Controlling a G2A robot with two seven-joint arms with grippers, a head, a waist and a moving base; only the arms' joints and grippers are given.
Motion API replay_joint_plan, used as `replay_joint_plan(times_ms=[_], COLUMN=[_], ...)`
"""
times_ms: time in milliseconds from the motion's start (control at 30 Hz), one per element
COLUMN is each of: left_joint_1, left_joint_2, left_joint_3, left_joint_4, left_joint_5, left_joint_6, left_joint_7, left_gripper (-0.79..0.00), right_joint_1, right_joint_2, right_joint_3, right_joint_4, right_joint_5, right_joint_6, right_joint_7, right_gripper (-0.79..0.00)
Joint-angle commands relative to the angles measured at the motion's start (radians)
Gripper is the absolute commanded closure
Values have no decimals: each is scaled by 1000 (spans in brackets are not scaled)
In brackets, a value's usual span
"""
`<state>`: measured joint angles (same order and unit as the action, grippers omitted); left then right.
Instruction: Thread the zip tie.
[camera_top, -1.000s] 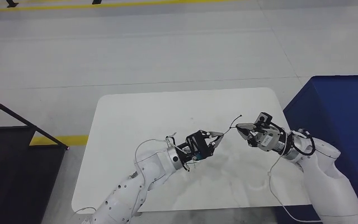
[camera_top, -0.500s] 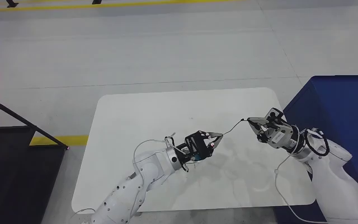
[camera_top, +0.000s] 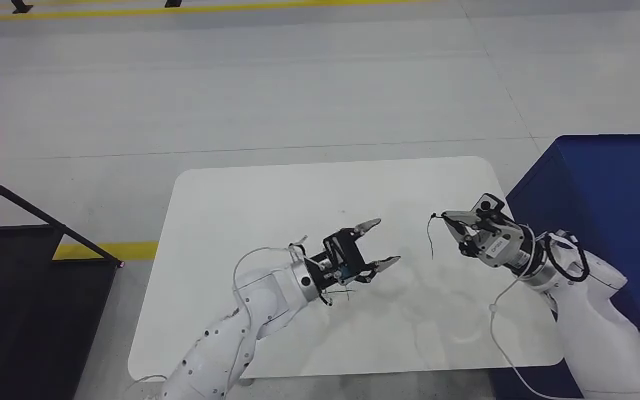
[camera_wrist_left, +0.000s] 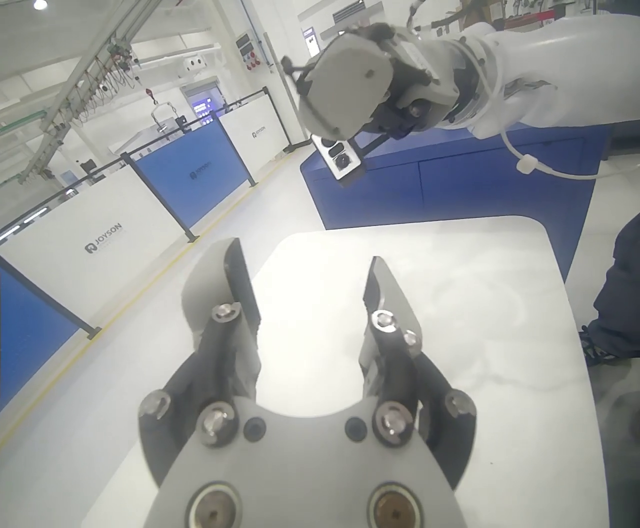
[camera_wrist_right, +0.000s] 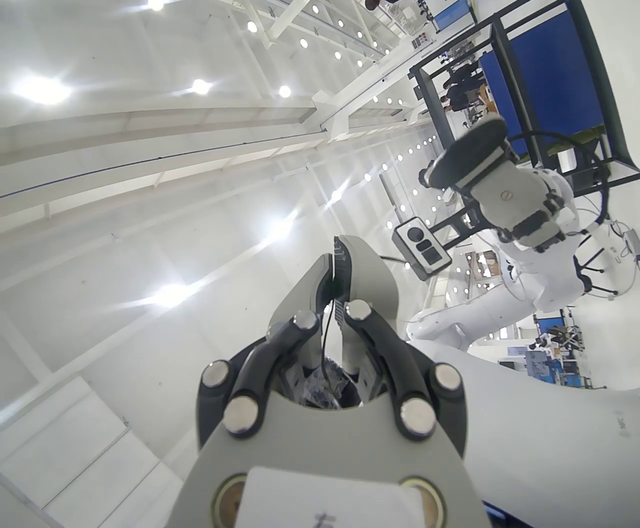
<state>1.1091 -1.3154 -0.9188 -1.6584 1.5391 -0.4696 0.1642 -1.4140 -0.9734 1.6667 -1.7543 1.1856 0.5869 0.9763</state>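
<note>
A thin black zip tie (camera_top: 431, 236) hangs above the white table (camera_top: 250, 220), held at its upper end. My right gripper (camera_top: 447, 220) is shut on it at the table's right side. In the right wrist view the strap (camera_wrist_right: 325, 325) runs down between the closed fingers of the right gripper (camera_wrist_right: 340, 265). My left gripper (camera_top: 377, 245) stands open over the table's middle, a short way left of the tie and apart from it. The left wrist view shows the left gripper (camera_wrist_left: 307, 280) with nothing between its fingers, and the right gripper (camera_wrist_left: 302, 77) farther off above.
A blue cabinet (camera_top: 590, 190) stands against the table's right edge. A black frame (camera_top: 50, 225) slants at the far left over the floor. White cables (camera_top: 495, 300) trail from the right arm over the table's right part.
My left gripper has opened and let go of the zip tie. The tie, earlier stretched between both grippers, now dangles from the right gripper alone.
</note>
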Motion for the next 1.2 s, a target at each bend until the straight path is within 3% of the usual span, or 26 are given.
replay_joint_plan(times_ms=[0,200,367,533,733,933,1167], left_joint_1=[18,41,59,60,60,60,60], left_joint_2=[1,5,16,17,17,17,17], left_joint_3=[-39,-157,-203,-204,-204,-204,-204], left_joint_4=[11,-26,-97,-100,-100,-100,-100], left_joint_5=[-142,-693,-919,-923,-923,-923,-923], left_joint_6=[-30,-115,-146,-146,-146,-146,-146], left_joint_7=[-5,-138,-293,-308,-308,-308,-308], left_gripper=[-785,-785,-785,-785,-785,-785,-785], right_joint_1=[2,1,1,-7,-41,-68,-74], right_joint_2=[3,5,5,1,-1,-6,-11], right_joint_3=[5,6,6,-14,-44,-37,-38], right_joint_4=[-4,-7,-7,-56,-243,-447,-487], right_joint_5=[-15,-39,-39,-2,98,280,571], right_joint_6=[15,15,15,-10,64,144,218], right_joint_7=[1,-18,-18,28,87,-54,-280], right_gripper=[0,0,0,0,0,0,0])
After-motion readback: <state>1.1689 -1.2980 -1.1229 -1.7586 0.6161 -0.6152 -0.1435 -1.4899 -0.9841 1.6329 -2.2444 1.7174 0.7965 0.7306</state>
